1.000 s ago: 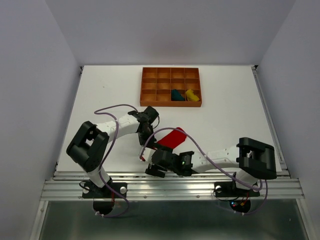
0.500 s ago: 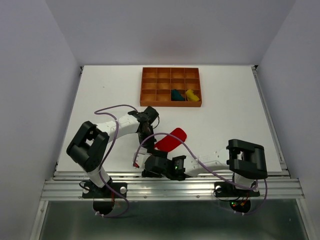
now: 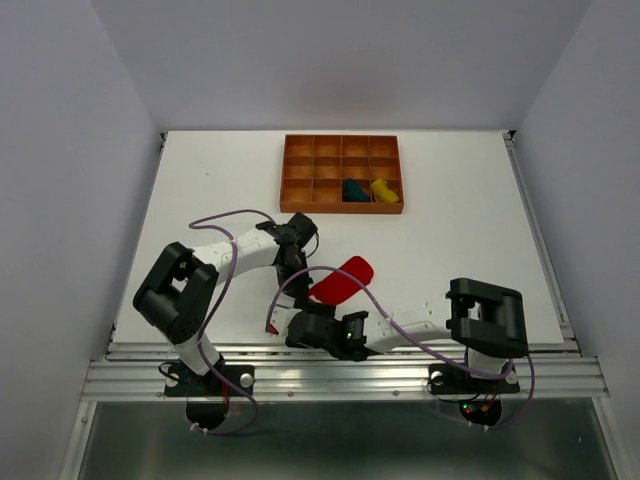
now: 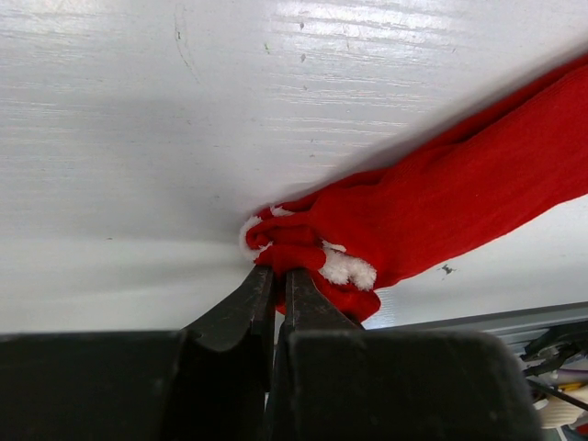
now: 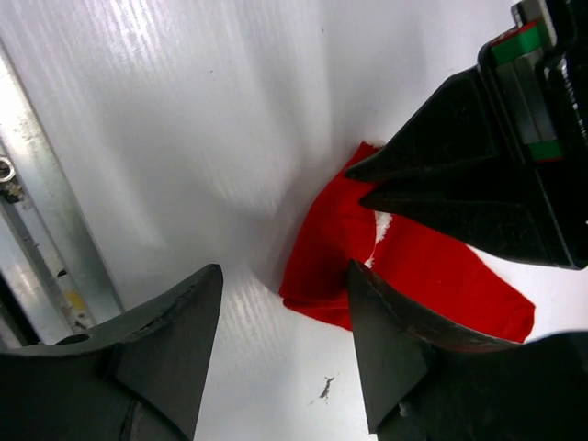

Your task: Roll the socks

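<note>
left hand: pinching bunched sock end | red sock: lying on white table

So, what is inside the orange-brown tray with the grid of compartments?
Two bundled fabric socks in the orange-brown gridded tray: a dark teal sock and a yellow sock, in neighbouring compartments of its near row, at the right. The dividers hide their undersides.

Left arm: elbow raised on the left side, forearm reaching right and away from its base, wrist bent downward.
Left gripper: fingers pressed almost together, pinching the bunched end of the red sock.
Right arm: elbow up on the right side, forearm stretched low across to the left.
Right gripper: jaws apart with nothing clamped, tips close beside the left gripper's fingers.
</note>
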Controlling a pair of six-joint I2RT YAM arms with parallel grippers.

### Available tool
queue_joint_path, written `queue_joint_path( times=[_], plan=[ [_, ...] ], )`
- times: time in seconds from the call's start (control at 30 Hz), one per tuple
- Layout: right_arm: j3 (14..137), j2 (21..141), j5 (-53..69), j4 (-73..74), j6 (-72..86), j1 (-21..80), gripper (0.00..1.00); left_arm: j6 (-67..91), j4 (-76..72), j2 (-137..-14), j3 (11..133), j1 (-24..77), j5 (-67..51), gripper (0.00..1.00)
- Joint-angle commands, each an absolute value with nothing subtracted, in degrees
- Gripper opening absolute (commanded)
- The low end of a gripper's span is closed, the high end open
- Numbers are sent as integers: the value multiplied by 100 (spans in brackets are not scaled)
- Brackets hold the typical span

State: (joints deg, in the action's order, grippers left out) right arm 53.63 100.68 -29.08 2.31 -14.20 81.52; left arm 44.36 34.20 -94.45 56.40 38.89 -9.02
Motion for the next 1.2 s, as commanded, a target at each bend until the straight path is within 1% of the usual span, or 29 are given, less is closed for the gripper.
queue_joint_path(
  times=[0.0,0.03,0.17,0.23,0.3,0.33,0.37,0.4,0.47,0.5,0.53,0.57,0.6,0.67,0.7,0.77,0.8,0.83,0.9,0.97,1.17],
  plan=[
    [5484,10239,-3120,141,-1494,8209,59,4359,3718,-9457,5748,3885,-932,0],
    [5484,10257,-3190,141,-1512,8209,58,4351,3718,-9448,5748,3885,-932,0],
    [5423,10336,-3374,97,-1521,8209,44,4368,3700,-9404,5730,3885,-993,0],
    [5405,10380,-3576,97,-1486,8209,40,4386,3691,-9343,5713,3885,-993,0],
    [5388,10406,-3691,97,-1459,8209,39,4377,3700,-9308,5695,3885,-1019,0],
    [5379,10415,-3735,105,-1433,8209,33,4386,3700,-9273,5687,3885,-1020,0],
    [5379,10415,-3753,105,-1415,8209,31,4386,3700,-9264,5687,3885,-1011,0],
    [5370,10415,-3779,105,-1380,8209,27,4394,3700,-9246,5678,3885,-1028,0],
    [5353,10389,-3832,88,-1319,8209,15,4394,3691,-9211,5678,3885,-1037,0],
    [5335,10380,-3806,88,-1292,8209,10,4395,3674,-9194,5669,3885,-1055,0],
    [5326,10362,-3780,88,-1275,8209,9,4395,3665,-9185,5652,3885,-1055,0],
    [5317,10362,-3736,70,-1205,8157,3,4395,3674,-9185,5660,3885,-1063,0],
    [5291,10345,-3692,70,-1178,8156,1,4403,3700,-9176,5660,3885,-1046,0],
    [5221,10327,-3534,-78,-1143,8095,1,4447,3718,-9132,5678,3885,-993,0],
    [5195,10301,-3472,-114,-1073,8043,1,4499,3735,-9106,5678,3885,-950,10],
    [5142,10240,-3218,-123,-827,7955,1,4552,3753,-9000,5730,3885,-879,23],
    [5046,10117,-3165,-140,-722,7867,1,4570,3788,-8956,5800,3876,-774,33],
    [5045,10029,-3060,-149,-625,7814,1,4570,3797,-8921,5827,3876,-721,37],
    [4870,9740,-2639,-263,-256,7613,1,4605,3797,-8746,5932,3850,-590,49],
    [4695,9537,-2488,-360,208,7489,1,4614,3788,-8675,5994,3806,-536,53],
    [4150,8931,-1627,-729,1000,7076,1,4597,3648,-8376,6091,3551,-395,57]
  ],
)
